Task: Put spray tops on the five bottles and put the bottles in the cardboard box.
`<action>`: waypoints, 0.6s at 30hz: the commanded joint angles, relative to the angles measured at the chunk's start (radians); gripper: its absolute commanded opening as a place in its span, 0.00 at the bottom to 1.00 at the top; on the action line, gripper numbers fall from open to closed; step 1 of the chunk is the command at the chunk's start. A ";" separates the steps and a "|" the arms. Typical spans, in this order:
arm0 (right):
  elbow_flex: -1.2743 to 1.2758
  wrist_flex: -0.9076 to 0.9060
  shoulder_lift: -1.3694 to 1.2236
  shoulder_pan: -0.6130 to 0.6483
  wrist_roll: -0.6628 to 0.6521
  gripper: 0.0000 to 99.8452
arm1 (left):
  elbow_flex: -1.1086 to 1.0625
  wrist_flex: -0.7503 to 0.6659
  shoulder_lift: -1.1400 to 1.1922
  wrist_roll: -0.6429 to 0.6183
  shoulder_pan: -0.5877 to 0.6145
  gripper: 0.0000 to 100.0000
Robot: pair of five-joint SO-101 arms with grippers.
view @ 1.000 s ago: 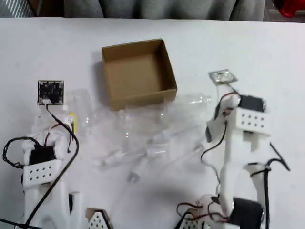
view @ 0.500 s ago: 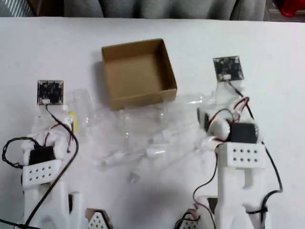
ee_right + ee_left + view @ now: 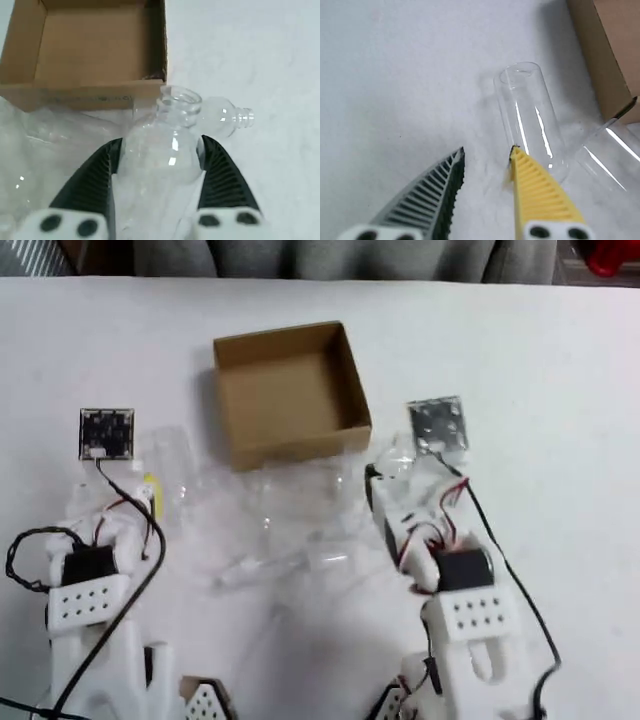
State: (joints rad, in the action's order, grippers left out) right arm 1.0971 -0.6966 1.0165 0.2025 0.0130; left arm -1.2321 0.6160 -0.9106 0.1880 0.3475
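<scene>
As fingers flank one bottle, another bottle fronts the box.

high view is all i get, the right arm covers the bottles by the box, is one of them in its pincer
Observer: Yes. In the right wrist view the right pincer is open around a clear bottle, with one finger at each side.
Operator: does it have a spray top on
Observer: No. Its neck is bare and open, and it points toward the cardboard box.
Operator: and the left pincer, anything in it
Observer: Nothing. The left pincer is open over the table, and a second bottle lies just outside its yellow finger.
</scene>
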 commanded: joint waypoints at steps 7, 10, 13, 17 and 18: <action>0.252 0.156 0.414 -0.015 0.037 0.02 | 0.000 0.002 -0.005 0.008 -0.039 0.16; 0.305 0.157 0.519 -0.015 0.000 0.02 | 0.000 0.002 -0.005 0.008 -0.039 0.16; 0.341 0.154 0.590 -0.013 -0.054 0.02 | 0.000 0.002 -0.005 0.006 -0.039 0.16; 0.382 0.163 0.639 -0.005 -0.052 0.02 | 0.005 0.034 -0.007 0.005 -0.041 0.16; 0.390 0.163 0.644 -0.005 -0.052 0.02 | 0.009 0.051 -0.007 0.003 -0.047 0.16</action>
State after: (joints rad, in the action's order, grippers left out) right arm 1.4883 -0.5570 1.6303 0.2010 -0.0207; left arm -1.2413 0.6160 -0.9106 0.1880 0.3214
